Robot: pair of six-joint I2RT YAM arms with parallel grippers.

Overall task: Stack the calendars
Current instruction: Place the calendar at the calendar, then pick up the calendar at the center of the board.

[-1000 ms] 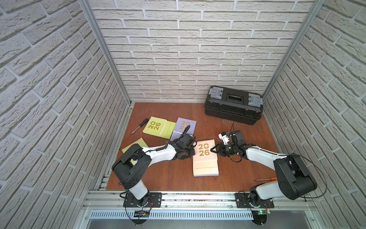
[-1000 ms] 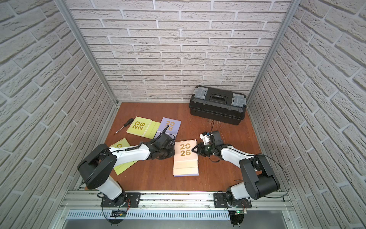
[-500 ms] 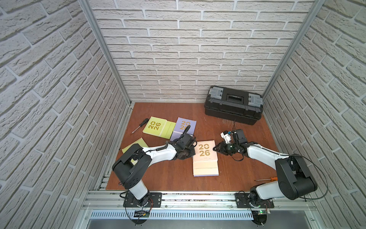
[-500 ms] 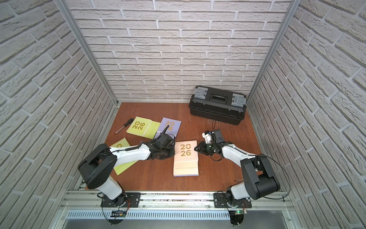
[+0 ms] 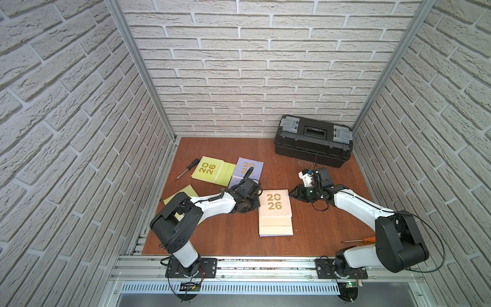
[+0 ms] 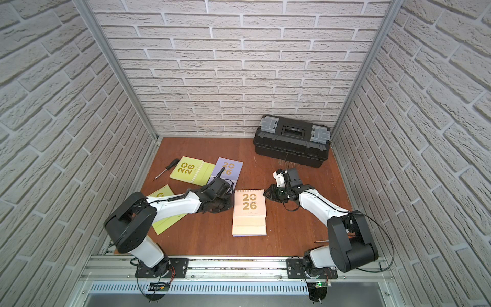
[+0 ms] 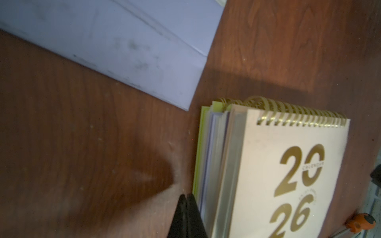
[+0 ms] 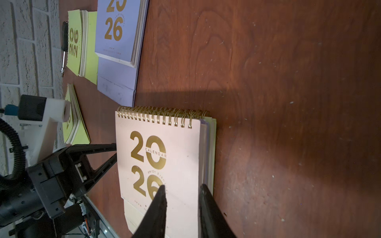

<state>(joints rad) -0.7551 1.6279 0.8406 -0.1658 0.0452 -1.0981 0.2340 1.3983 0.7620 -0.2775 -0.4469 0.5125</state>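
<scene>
My right fingers (image 8: 156,210) (slightly apart) have drawn up and away from the stack (image 5: 275,210); left fingers (image 7: 185,218), together, brace it; three calendars (image 5: 249,170) wait.

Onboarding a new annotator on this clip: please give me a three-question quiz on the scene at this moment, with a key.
1. True or false: the left gripper stands wide open beside the stack.
2. Which colour is the stack's top calendar? A lime-green, B beige, C lavender.
3. How many calendars lie on the table apart from the stack?

Key:
1. False; its jaws are shut.
2. B.
3. Three: the far lime-green calendar by the black screwdriver, the lavender calendar, and the near lime-green calendar, partly under the left arm.
</scene>
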